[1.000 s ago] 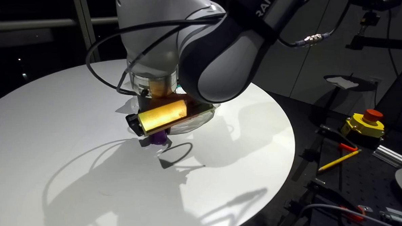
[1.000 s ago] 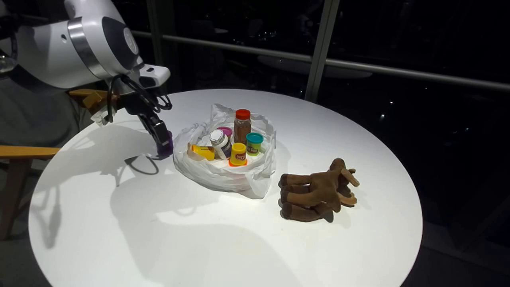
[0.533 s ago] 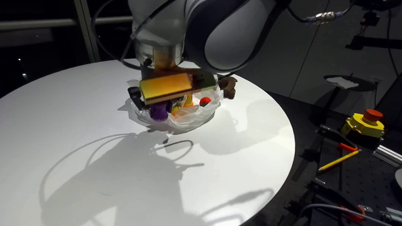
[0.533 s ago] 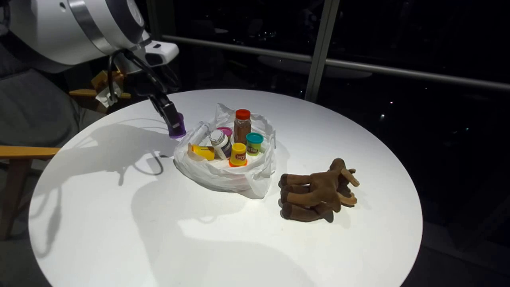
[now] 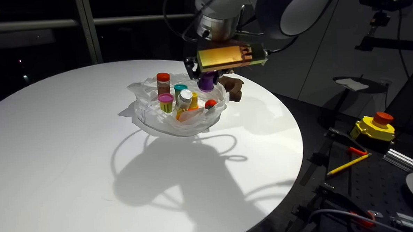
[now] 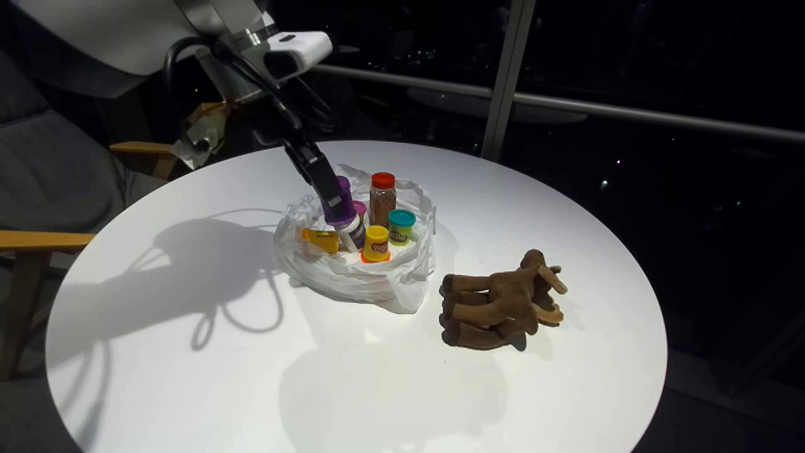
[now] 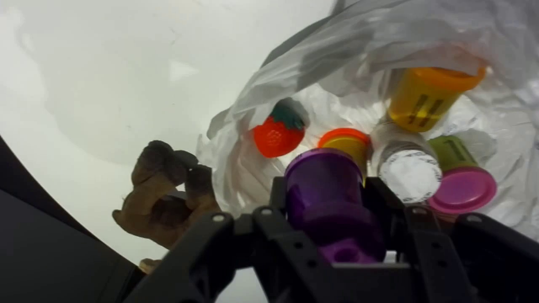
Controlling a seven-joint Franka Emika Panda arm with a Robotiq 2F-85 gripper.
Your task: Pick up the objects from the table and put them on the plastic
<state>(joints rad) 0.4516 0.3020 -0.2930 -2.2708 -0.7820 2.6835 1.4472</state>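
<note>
Hand (image 7: 326, 190) has swung purple cup (image 7: 332, 206) above plastic (image 6: 346, 282).

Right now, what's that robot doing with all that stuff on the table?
The robot's gripper is holding a purple tub up above the crinkly white plastic and hasn't let go of it yet. Already in the plastic are a jar with a red lid, a white-capped bottle, a red strawberry-like piece and several small colourful tubs. A brown stuffed animal lies on the table beside the plastic, not yet put on it.
</note>
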